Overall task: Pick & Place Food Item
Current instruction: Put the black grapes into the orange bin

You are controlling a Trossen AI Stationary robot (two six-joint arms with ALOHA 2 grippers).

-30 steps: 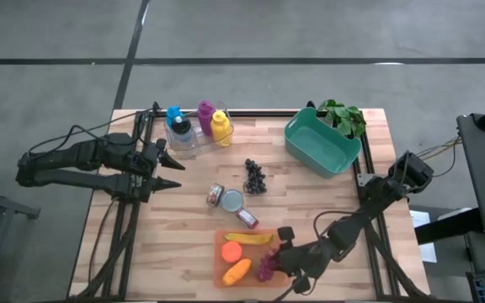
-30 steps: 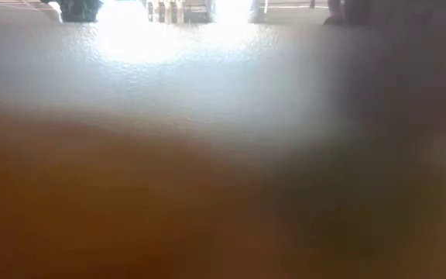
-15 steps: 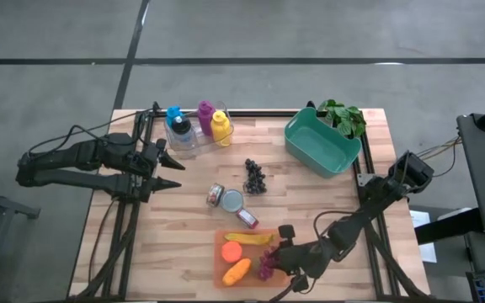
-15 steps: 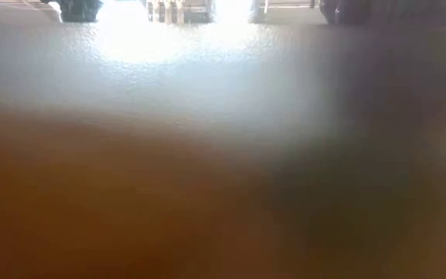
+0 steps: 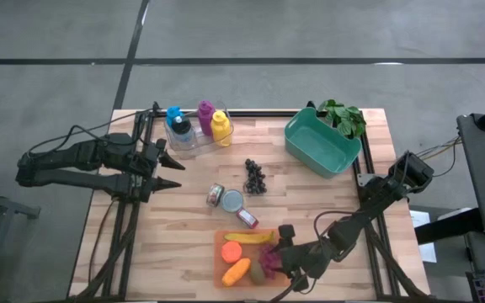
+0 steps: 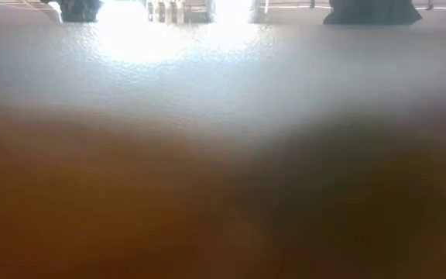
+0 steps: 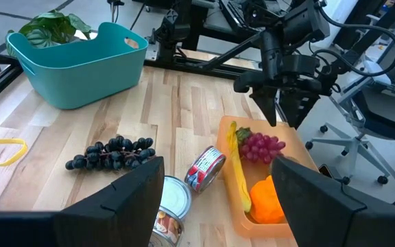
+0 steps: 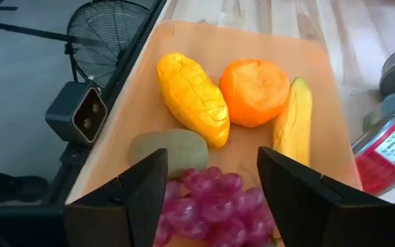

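An orange tray [image 5: 226, 242] lies near the table's front edge. On it are a banana [image 8: 293, 127], an orange [image 8: 256, 92], a yellow mango [image 8: 192, 99], a green fruit [image 8: 169, 147] and a bunch of red grapes [image 8: 208, 206]. My right gripper [image 5: 283, 257] stands open, slanting down over the tray's right end. The red grapes [image 7: 260, 146] lie on the tray just below its fingertips, with a small gap showing in the left wrist view. At the table's left side, my left gripper [image 5: 175, 172] waits open above the wood with nothing in it.
Dark grapes [image 5: 254, 177] and some tins [image 5: 230, 200] lie mid-table beyond the tray. A teal tub [image 5: 321, 143] with a leafy plant [image 5: 343, 116] behind it stands at the far right. Coloured bottles [image 5: 196, 126] stand far left. Something close up blurs the low view.
My right gripper has opened over the tray and let go of the red grapes. They now lie on the tray beside the green fruit, which shows more fully than before. The arm itself has stayed in place.
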